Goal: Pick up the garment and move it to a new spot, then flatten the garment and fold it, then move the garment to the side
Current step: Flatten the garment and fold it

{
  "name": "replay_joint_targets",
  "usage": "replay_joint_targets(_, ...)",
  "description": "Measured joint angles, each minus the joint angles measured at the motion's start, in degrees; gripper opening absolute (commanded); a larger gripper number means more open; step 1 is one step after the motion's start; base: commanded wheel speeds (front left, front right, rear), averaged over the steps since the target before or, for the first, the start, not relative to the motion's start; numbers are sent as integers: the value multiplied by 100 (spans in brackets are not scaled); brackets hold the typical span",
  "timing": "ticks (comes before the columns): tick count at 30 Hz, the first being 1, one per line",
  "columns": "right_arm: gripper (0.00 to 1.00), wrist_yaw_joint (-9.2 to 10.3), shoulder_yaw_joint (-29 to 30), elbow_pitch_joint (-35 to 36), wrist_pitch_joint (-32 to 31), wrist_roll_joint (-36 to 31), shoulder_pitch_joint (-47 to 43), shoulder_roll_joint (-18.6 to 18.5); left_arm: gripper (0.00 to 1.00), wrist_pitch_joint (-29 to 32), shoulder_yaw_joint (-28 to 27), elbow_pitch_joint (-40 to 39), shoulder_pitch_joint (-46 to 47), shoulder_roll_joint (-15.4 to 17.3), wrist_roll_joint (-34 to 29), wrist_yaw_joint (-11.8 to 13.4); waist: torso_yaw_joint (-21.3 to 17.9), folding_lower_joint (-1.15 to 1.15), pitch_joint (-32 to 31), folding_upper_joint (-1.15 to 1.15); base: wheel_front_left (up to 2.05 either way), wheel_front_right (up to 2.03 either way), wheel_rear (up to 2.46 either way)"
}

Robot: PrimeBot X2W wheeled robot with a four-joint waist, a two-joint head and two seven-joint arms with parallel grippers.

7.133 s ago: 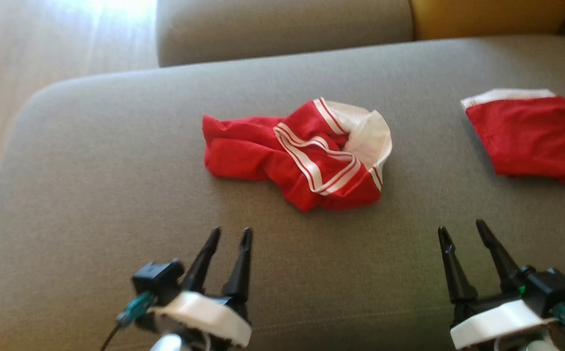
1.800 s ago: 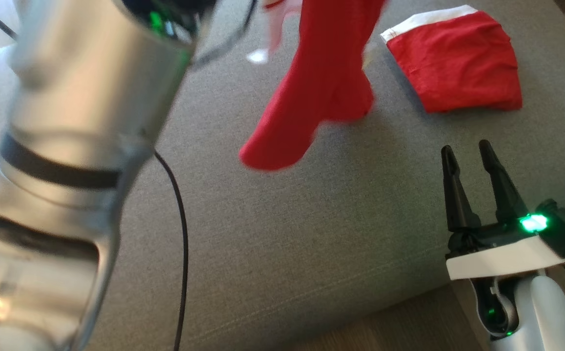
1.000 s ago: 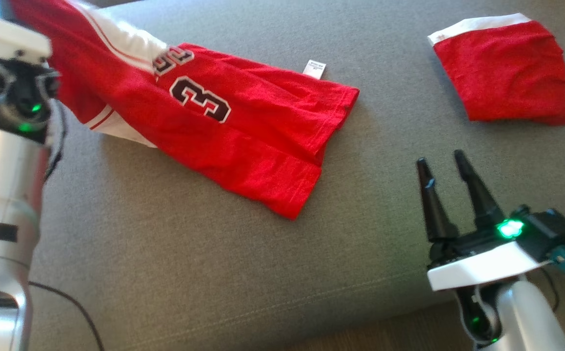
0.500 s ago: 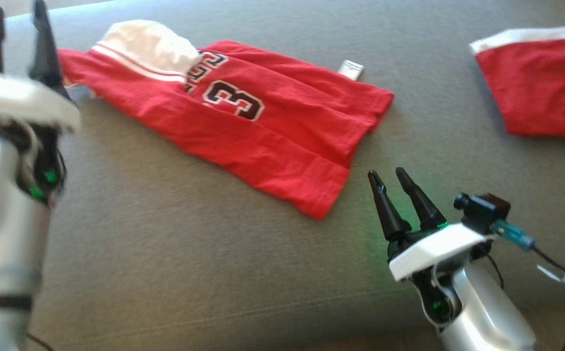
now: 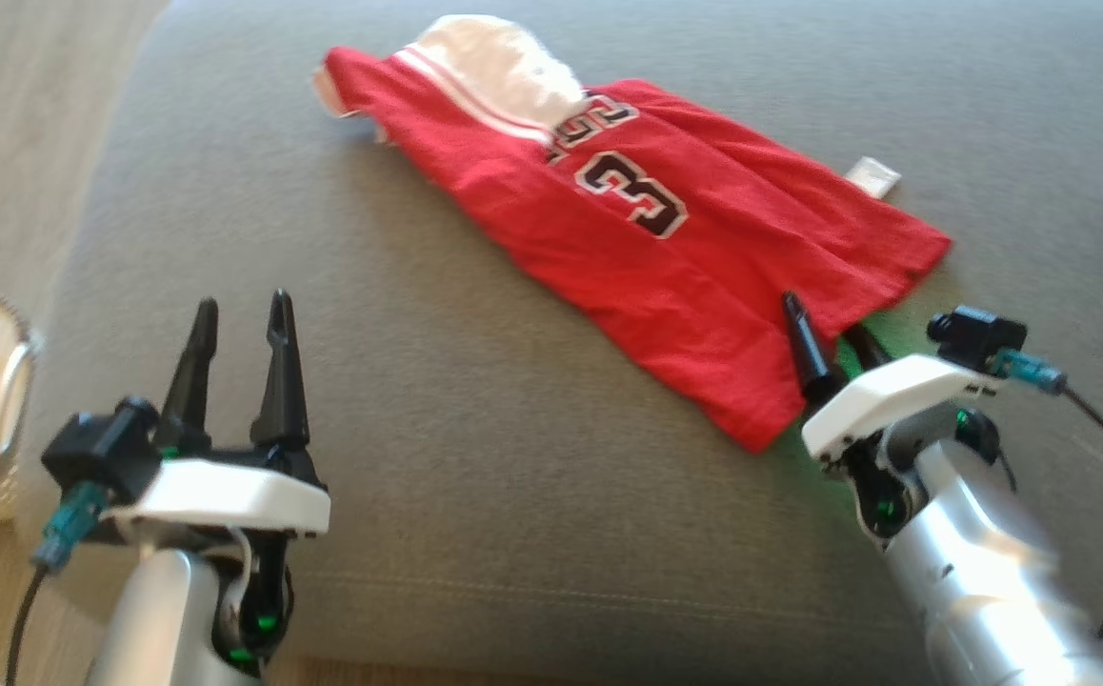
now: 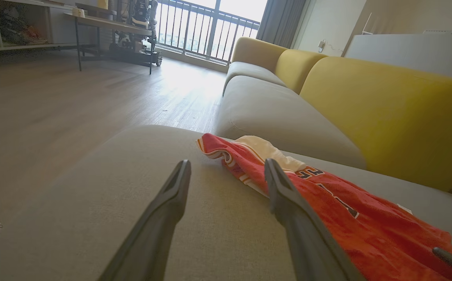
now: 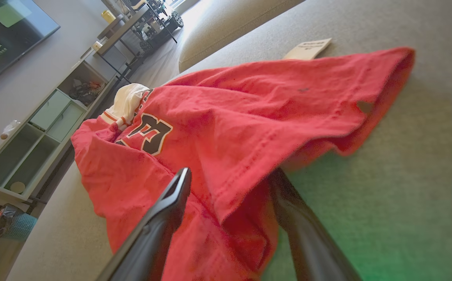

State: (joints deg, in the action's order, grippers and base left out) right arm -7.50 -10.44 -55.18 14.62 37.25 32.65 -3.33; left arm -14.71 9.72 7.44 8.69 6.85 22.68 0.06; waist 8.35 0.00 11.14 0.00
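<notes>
While the shirt (image 5: 666,238) lies rumpled and aslant on the sofa cushion (image 5: 418,457), the right hand (image 5: 820,316) is released, open astride the near hem. I'd close deep on that corner, then pull outward and low. The left hand (image 5: 242,303) hovers released, well apart.

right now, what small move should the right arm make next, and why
I'd probably close the right gripper on the hem of the red numbered jersey. Its fingers stand open, one over the fabric edge and one under it, so the hem sits between them. The jersey lies wrinkled and slanted on the grey fabric sofa cushion, needing flattening.
</notes>
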Motion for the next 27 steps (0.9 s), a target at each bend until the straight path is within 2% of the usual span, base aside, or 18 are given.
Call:
replay_joint_targets(2, 100, 0, 113, -179, 1, -13, 167, -2, 100, 0, -123, 0, -127, -136, -71, -111, 161, 0, 22, 0, 0, 0, 0)
replay_joint_targets(3, 97, 0, 141, -245, 1, -41, 231, -9, 100, 0, -152, -1, -168, -187, -105, -159, 235, 0, 36, 0, 0, 0, 0)
replay_joint_targets(4, 73, 0, 176, -283, 1, -48, 272, -12, 100, 0, -167, -7, -194, -233, -136, -200, 299, 0, 51, 0, 0, 0, 0)
replay_joint_targets(5, 0, 0, 209, -328, 1, -101, 316, -13, 100, 1, -187, -13, -222, -279, -155, -237, 357, 0, 68, 0, 0, 0, 0)
replay_joint_targets(8, 0, 0, 490, -454, 1, -546, 437, -11, 100, 0, -272, -24, -297, -370, -198, -312, 448, 0, 119, 0, 0, 0, 0)
replay_joint_targets(12, 0, -1, 1191, -481, 0, -1414, 480, -79, 100, 0, -353, -51, -372, -402, -242, -363, 423, 0, 108, 0, 0, 0, 0)
replay_joint_targets(19, 0, -1, 2393, -24, 0, -2700, 705, -343, 100, 0, -378, -81, -457, -421, -238, -416, 286, 0, 95, 0, 0, 0, 0)
replay_joint_targets(24, 0, -1, 2851, 52, 1, -3317, 1075, -330, 100, 0, -261, -132, -454, -426, -234, -416, 286, 0, 175, 0, 0, 0, 0)
replay_joint_targets(25, 60, -1, 2951, -89, 1, -3489, 1132, -331, 100, 0, -238, -131, -453, -426, -235, -416, 283, 0, 190, 0, 0, 0, 0)
replay_joint_targets(26, 100, -1, 3071, -212, 1, -3661, 1149, -331, 100, 0, -207, -127, -454, -425, -241, -416, 280, 0, 199, 0, 0, 0, 0)
replay_joint_targets(27, 100, -1, 3212, -313, 1, -3802, 1144, -321, 100, 1, -172, -127, -453, -426, -253, -417, 277, 0, 204, 0, 0, 0, 0)
